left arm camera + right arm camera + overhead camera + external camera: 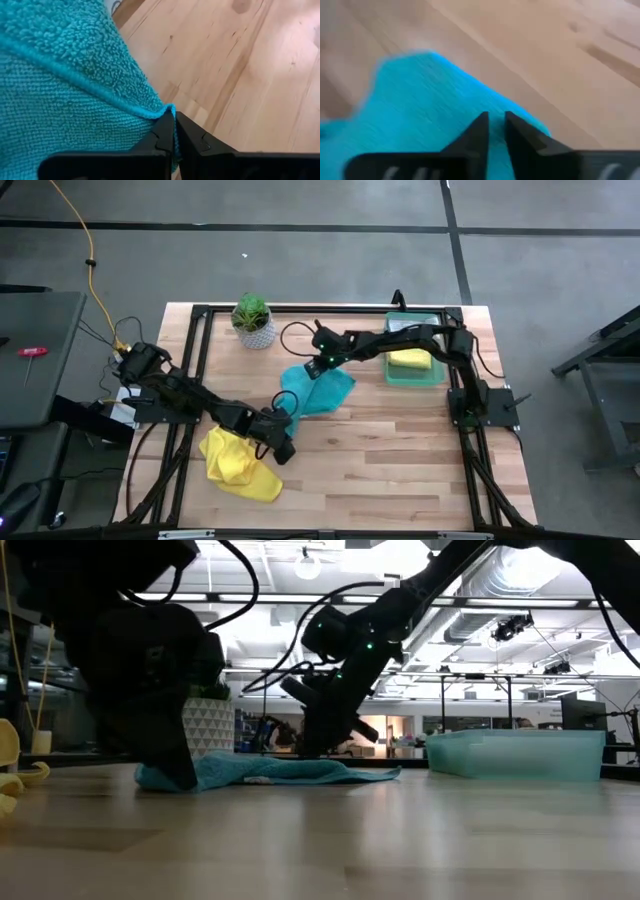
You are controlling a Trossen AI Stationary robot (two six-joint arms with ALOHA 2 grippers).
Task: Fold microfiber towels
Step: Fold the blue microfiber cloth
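Risk: the left gripper (174, 131), pressed together on a hem corner of the teal towel (318, 390) at mid-table, could lose that thin edge if pulled; the right gripper (496, 127) stands over the cloth's far side, jaws narrowly apart, grip unclear, so uneven tension may bunch the fold. Count: one teal towel, one yellow towel (236, 462) at the front left, one yellow towel in the tray (431, 377), one plant (252, 319).

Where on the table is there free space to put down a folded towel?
Free: the bare wood between the teal towel and the table's near edge, right of the yellow towel. Crowded: the far side, with the plant, the green tray and the right arm.
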